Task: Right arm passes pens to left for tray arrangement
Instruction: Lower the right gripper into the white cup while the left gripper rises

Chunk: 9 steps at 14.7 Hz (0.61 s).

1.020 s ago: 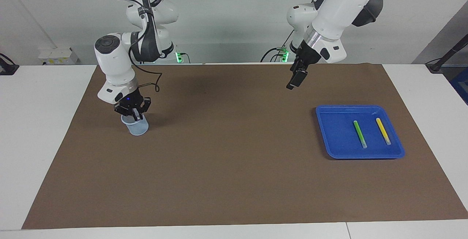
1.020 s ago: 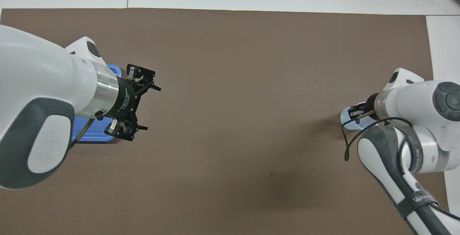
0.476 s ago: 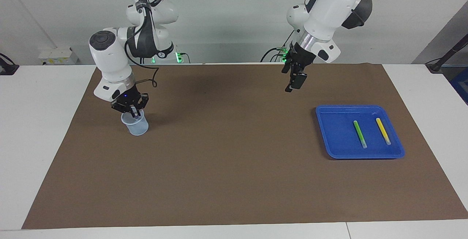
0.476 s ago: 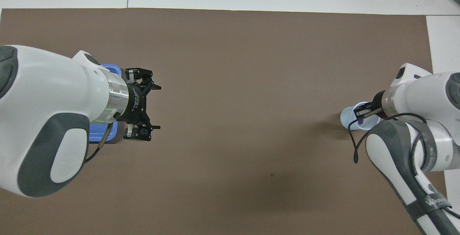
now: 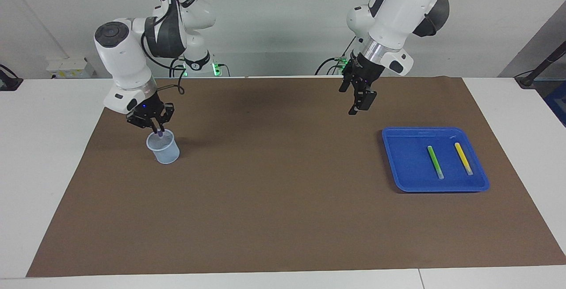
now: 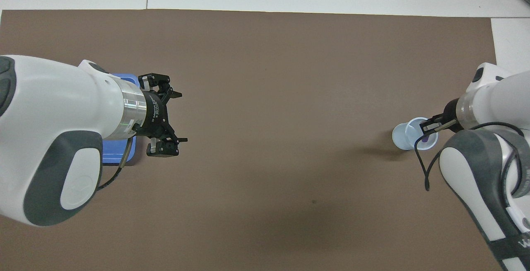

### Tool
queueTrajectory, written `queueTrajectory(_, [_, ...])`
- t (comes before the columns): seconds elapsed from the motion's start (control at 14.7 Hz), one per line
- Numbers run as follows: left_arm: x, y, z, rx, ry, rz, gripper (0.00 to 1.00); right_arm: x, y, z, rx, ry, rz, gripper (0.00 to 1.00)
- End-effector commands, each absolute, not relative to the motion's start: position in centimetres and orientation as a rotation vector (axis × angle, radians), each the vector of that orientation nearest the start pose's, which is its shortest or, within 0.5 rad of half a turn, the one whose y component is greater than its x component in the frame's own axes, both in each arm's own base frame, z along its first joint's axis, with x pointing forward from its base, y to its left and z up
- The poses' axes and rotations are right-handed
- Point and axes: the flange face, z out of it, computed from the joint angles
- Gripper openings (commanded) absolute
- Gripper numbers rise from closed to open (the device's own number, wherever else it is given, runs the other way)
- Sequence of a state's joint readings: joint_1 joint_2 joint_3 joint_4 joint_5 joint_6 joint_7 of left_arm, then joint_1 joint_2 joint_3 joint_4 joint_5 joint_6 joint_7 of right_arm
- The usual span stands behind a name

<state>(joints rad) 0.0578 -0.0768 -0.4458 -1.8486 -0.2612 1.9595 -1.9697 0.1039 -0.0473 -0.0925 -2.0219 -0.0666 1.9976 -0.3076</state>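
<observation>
Looking at the blue tray (image 5: 409,178) as the anchor, so everything below is placed off that.

Tray: sits on the brown mat (image 5: 283,200) covering the desk (image 5: 48,156), at the left arm's end, mostly hidden under the left arm from overhead.

Green pen (image 5: 435,161): lying flat in the tray, pale cap end pointing away from the robots.

Yellow pen (image 5: 463,158): also flat in the tray, just beside the green one, roughly parallel, not touching it.

Purple pen (image 5: 159,133): well apart from the tray, at the right arm's end of the desk, its top pinched by the right tool and its lower part still down inside the pale cup (image 5: 163,148).

Right tool (image 5: 156,128): fingertips pressed together on the purple pen, right over the cup mouth, blue light showing.

Left tool (image 5: 359,101): fingers spread wide, holding nothing, up in the air over bare mat just beside the tray, on the side toward the right arm.
</observation>
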Motion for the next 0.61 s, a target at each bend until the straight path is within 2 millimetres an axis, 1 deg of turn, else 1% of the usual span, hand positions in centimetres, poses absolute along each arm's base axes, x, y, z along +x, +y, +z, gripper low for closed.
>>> queueTrajectory(0.0, [50.2,-23.0,56.7,1.889,2.157,-0.183,1.0,54.1,-0.6,49.8,-3.174,-0.587,-0.002,0.0])
queueTrajectory(0.2, [49.9,-23.0,56.3,1.894,2.162,-0.185,1.0,53.8,-0.6,51.7,-3.174,-0.585,0.006,0.0])
queueTrajectory(0.41, [49.8,-23.0,56.4,1.894,2.161,-0.182,1.0,53.6,-0.5,54.1,-3.175,-0.573,0.01,0.0])
queueTrajectory(0.54, [49.7,-23.2,56.4,1.898,2.161,-0.182,1.0,53.5,-0.5,55.5,-3.17,-0.532,0.018,0.0])
